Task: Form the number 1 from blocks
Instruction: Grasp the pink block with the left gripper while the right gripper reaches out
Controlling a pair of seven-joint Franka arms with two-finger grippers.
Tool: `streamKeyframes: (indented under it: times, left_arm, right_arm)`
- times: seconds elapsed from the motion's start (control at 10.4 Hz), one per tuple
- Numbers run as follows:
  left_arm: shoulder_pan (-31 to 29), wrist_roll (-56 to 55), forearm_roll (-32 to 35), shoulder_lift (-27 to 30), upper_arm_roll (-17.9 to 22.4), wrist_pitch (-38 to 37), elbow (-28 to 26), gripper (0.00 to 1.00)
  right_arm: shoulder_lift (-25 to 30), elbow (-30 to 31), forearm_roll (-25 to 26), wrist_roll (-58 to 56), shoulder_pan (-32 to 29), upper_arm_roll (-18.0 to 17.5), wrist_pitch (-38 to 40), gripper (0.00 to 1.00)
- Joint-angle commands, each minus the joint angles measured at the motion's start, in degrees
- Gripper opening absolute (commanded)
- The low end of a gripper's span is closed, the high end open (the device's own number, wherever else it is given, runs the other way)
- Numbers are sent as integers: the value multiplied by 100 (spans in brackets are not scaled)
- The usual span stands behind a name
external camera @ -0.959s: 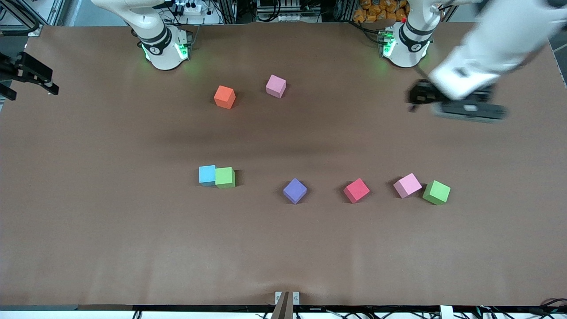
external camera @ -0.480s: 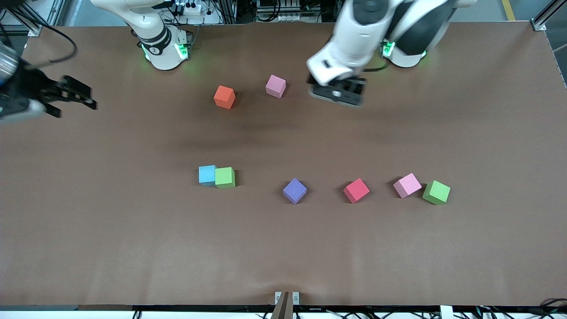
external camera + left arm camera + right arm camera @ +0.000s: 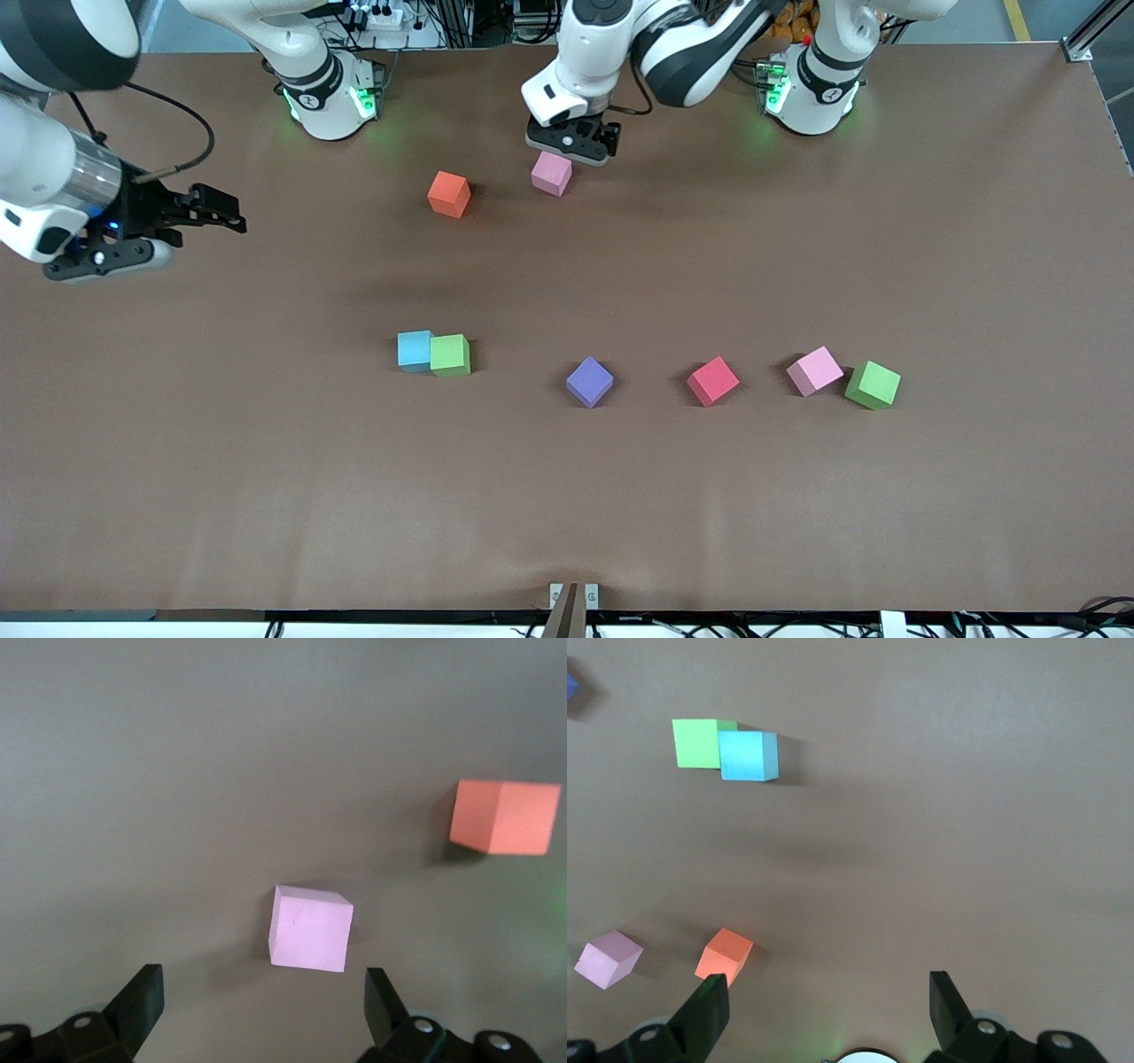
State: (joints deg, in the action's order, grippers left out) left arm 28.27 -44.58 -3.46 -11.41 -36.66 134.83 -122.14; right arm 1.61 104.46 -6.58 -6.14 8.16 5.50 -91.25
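In the front view we saw the brown counter with eight cubes on it. Near the top centre of the frame sat one pink block, with the orange cube beside it toward the right arm's end. The left claw hung just above that pink block, its arm reaching in from the base at the upper right of the frame; from this angle its fingers were hard to read. In the middle band of the frame lay the light blue block touching a green block, then the purple cube, the red block, and the second pink block just beside a second green block. The right claw hovered over bare counter at the upper left edge of the frame, fingers spread.

In the left wrist view the left claw stood wide, one finger on each side at the bottom of the frame, and the pink block lay between and just above them, untouched. The orange cube sat at the right.

In the right wrist view the right claw was wide and held nothing. The green block and light blue block touched at the upper left; the orange cube and a pink block lay at the lower left.
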Motion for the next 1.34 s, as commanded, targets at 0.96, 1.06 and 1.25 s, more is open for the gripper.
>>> streamKeyframes:
  times: [0.96,1.06,1.25]
  left_arm:
    - [1013,-622,812,-1635,554,1071,322,100]
    - [1022,-622,821,-1654,555,1107,322,100]
    - [1092,-622,847,-1741,590,1133,322,100]
  right_arm:
    - [-1108,690,-107,807,528,-14,-2411,100]
    - [-1249,681,-72,755,625,-14,-2711,100]
    - [-1417,523,-45,-108,617,-14,-2793,100]
